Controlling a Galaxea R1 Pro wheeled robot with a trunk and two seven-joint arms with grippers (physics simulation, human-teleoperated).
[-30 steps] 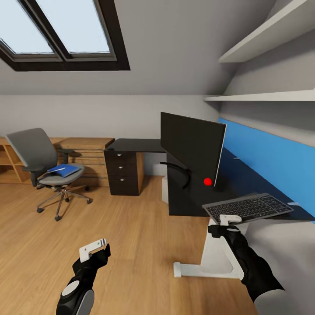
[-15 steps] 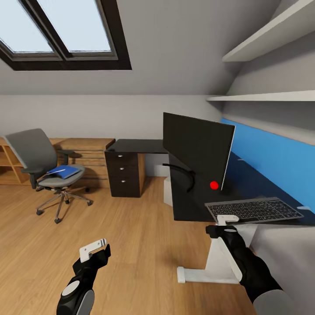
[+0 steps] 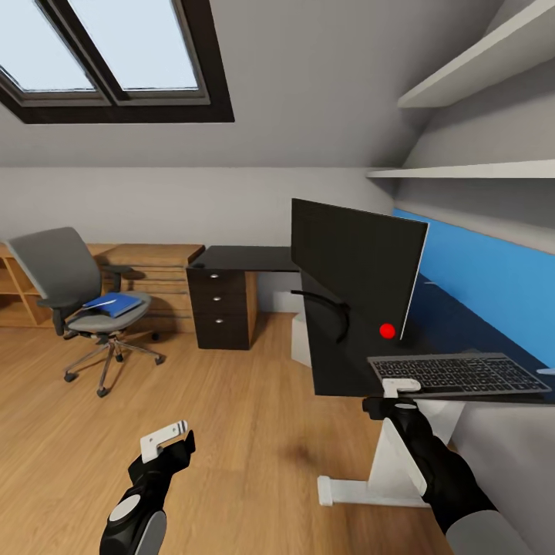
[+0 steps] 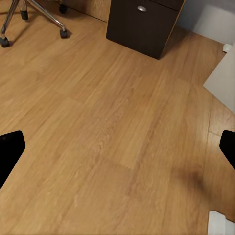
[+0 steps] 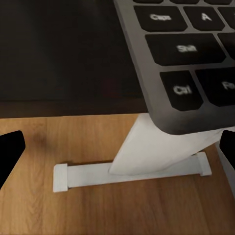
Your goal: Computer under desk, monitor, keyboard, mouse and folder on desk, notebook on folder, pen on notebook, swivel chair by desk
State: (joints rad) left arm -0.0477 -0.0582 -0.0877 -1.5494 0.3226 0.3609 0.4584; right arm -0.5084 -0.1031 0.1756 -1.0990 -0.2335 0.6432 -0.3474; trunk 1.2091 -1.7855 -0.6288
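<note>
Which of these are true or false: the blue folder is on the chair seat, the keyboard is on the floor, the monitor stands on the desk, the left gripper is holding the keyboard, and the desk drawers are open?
1. The folder lies on the seat of the swivel chair. True.
2. The keyboard is on the floor. False: it lies at the near edge of the desk.
3. The monitor stands on the desk. True.
4. The left gripper holds the keyboard. False: it is open and empty over the wooden floor.
5. The drawers are open. False: all three are closed.
</note>
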